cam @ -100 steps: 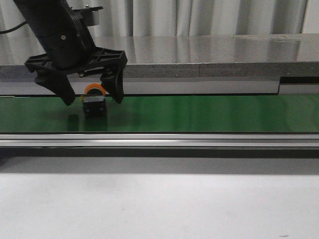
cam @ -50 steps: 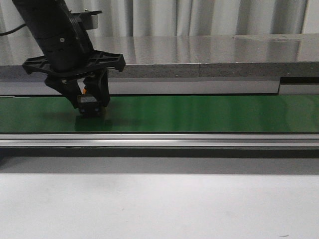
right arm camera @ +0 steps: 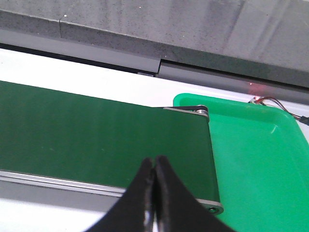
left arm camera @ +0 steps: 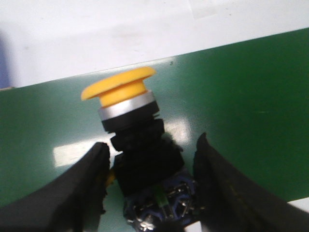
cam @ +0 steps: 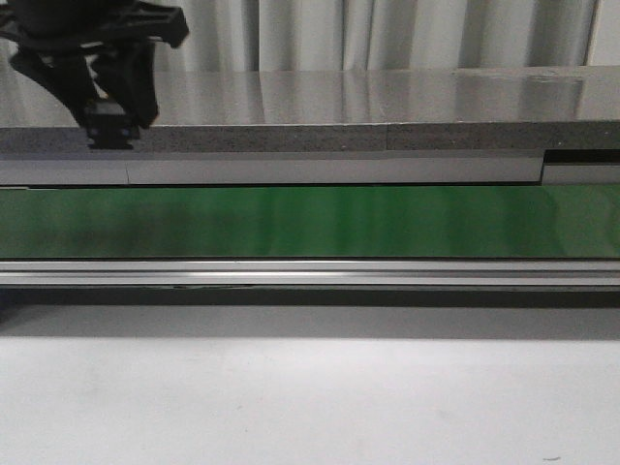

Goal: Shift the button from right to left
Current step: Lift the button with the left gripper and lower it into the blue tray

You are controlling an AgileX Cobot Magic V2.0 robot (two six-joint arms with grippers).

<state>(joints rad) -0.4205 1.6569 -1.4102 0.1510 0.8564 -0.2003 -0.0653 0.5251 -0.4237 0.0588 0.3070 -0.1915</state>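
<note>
Left pincer (left arm camera: 149,193) clamps the button (left arm camera: 137,145) by its black block, cap clear; right pincer (right arm camera: 153,193) pressed closed, idle.

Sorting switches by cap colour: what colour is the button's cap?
Orange-yellow; the button shows it best in the left wrist view.

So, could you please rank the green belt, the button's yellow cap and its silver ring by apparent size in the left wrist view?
1. Green belt
2. Yellow cap of the button
3. Silver ring, clearly narrower than the cap, so it is plainly the smallest.
</note>
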